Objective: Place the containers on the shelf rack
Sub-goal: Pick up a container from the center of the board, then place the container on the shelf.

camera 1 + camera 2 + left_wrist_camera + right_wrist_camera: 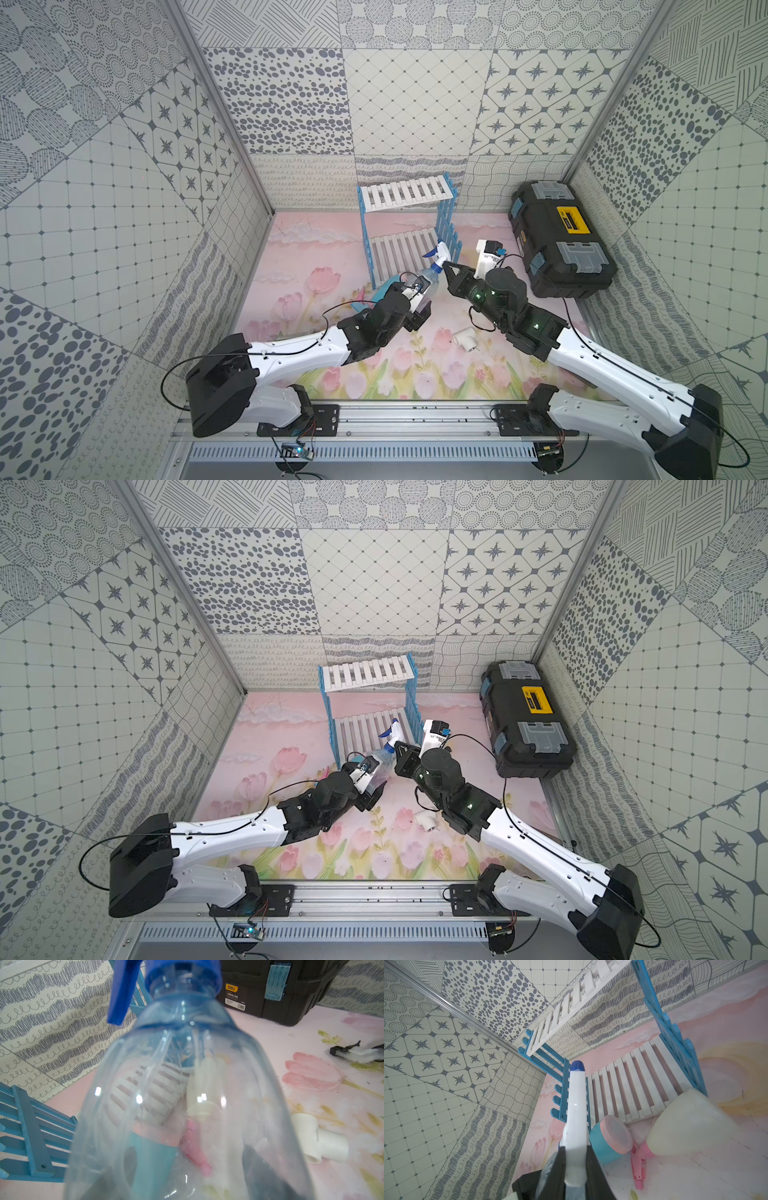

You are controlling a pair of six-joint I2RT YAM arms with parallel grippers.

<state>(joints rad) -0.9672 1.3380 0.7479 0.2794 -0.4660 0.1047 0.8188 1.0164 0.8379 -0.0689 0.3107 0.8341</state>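
The clear spray bottle (428,279) with a blue collar and white spray head (576,1105) hangs tilted above the mat, just before the shelf rack (405,195). My left gripper (420,298) is shut on its body, which fills the left wrist view (187,1088) and hides the jaws. My right gripper (576,1152) is shut on the white spray head, seen in both top views (398,746). A light blue bottle with a pink collar (609,1138) and a cream bottle with a pink trigger (685,1124) lie on the mat at the lower shelf's (633,1080) front edge.
A black toolbox (559,239) with blue latches stands at the right wall, behind my right arm. A small white pipe tee (465,338) lies on the mat between the two arms. Both of the rack's white slatted shelves (365,673) are bare.
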